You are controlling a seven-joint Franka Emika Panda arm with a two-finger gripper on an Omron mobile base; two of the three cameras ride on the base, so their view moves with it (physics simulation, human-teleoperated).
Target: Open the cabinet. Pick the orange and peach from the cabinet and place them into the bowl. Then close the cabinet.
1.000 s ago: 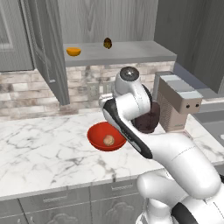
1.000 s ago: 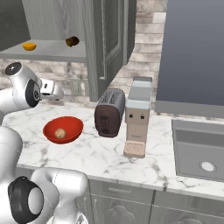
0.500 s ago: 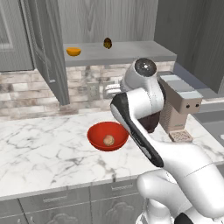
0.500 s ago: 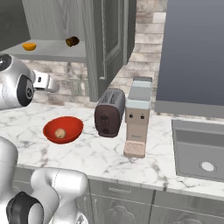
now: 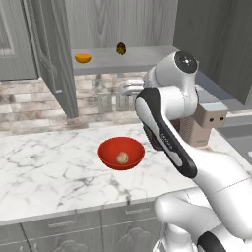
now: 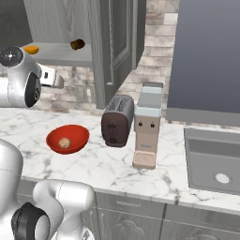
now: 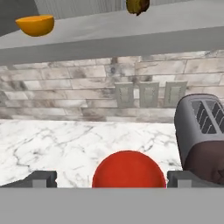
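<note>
Above the bowl (image 5: 121, 153) (peach (image 5: 122, 157) already inside), our gripper (image 7: 111, 178) hangs released and empty; we judge the orange (image 5: 82, 57), on the open cabinet (image 5: 54, 59) shelf, needs fetching next.

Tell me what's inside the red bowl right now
One small pale tan-pink fruit, the peach, lies in the bowl. The bowl's near wall hides a little of its floor. The orange sits on the cabinet shelf.

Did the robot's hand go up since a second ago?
Yes. The gripper was lower, above the bowl; now it sits higher, nearer the cabinet shelf where the orange waits.
</note>
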